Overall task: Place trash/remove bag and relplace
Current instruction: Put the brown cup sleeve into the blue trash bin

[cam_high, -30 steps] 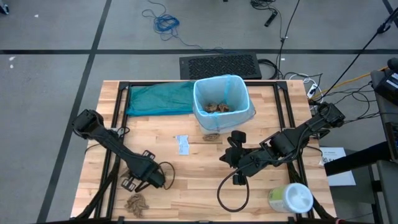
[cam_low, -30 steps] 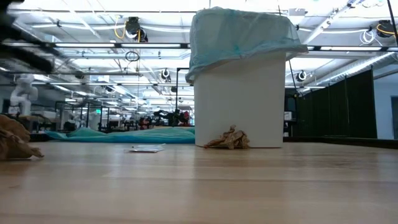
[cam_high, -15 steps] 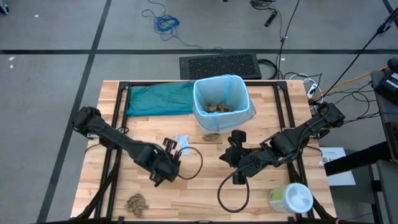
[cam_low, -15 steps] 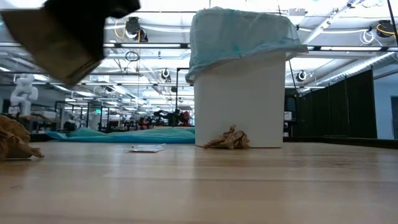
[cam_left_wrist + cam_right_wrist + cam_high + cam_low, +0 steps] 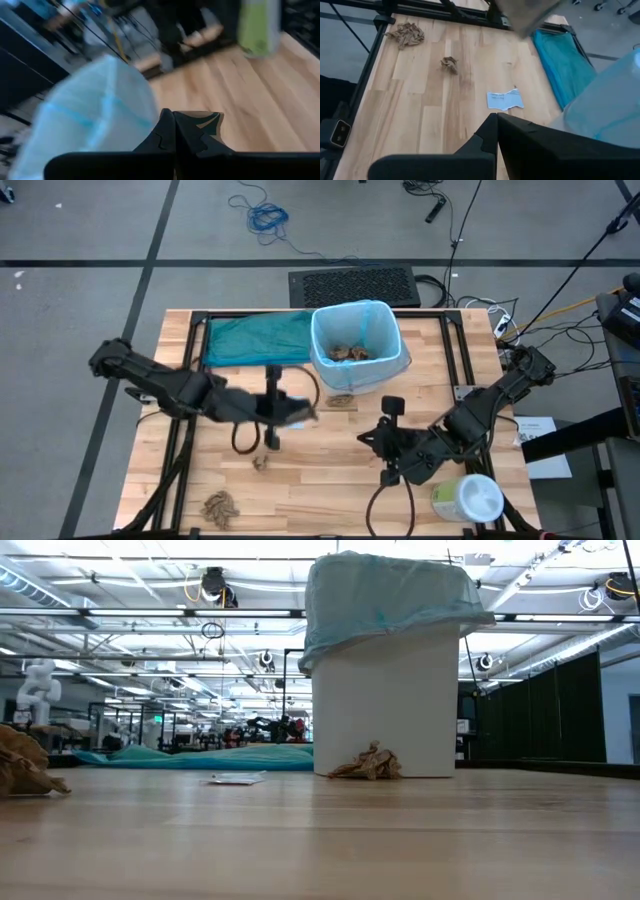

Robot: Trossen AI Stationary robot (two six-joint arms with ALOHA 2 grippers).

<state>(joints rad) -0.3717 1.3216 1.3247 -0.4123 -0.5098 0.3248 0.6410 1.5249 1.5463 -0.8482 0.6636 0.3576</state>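
Observation:
The white bin wears the light-blue bag over its rim, with brown trash inside. My left gripper hangs above the table just left of the bin, shut on a scrap of brown paper. Loose trash lies on the table: a wad against the bin's foot, a white scrap, a small wad and a bigger wad. My right gripper hovers shut, holding nothing, in front of the bin. My left gripper pinches the brown paper between its two fingertips; a creased bit sticks out past the tips. The fingers point nearly level toward the bin. The paper is lifted clear of the table. How much of it is held is hidden by the fingers.
A darker teal bag lies flat at the far left of the table. A white-and-green tub stands at the near right corner. Black frame rails run along the table's sides.
My left gripper has risen from beside the bigger wad at the near left and swung toward the bin, tipping from pointing down to nearly level. A small wad now shows on the table along its path. My right arm has shifted slightly toward the near edge.

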